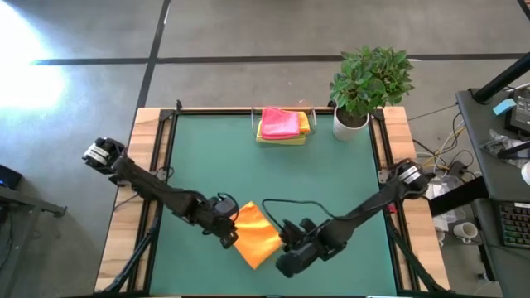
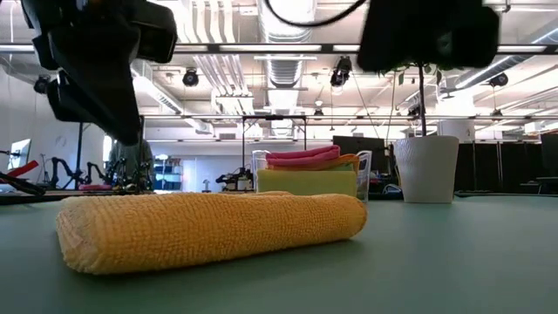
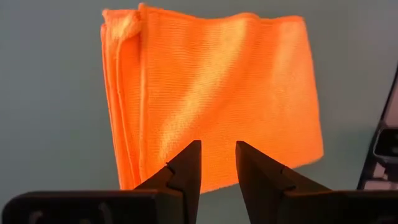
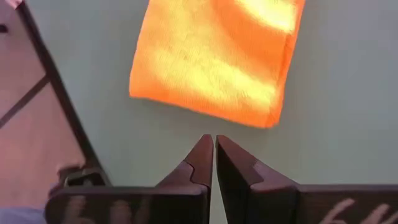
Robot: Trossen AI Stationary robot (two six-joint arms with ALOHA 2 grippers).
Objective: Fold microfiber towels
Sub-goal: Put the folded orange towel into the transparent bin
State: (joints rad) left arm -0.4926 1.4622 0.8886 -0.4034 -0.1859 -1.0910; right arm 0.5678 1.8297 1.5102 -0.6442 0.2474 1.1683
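Note:
A folded orange microfiber towel (image 1: 255, 236) lies flat on the green mat near the table's front edge, several layers thick, its stacked edges showing along one side (image 3: 118, 93). In the low view the orange towel (image 2: 209, 228) rests as a thick roll-like fold on the mat. My left gripper (image 3: 218, 144) hovers above the towel's left part, open with a small gap and nothing between its fingers. My right gripper (image 4: 214, 138) hangs shut over bare mat just right of the orange towel (image 4: 217, 56), touching nothing.
A clear holder at the far middle holds a stack of folded towels (image 1: 281, 124), pink on top of orange and yellow. A potted plant (image 1: 368, 83) in a white pot (image 2: 427, 166) stands at the far right corner. Bare green mat (image 1: 215, 157) lies between.

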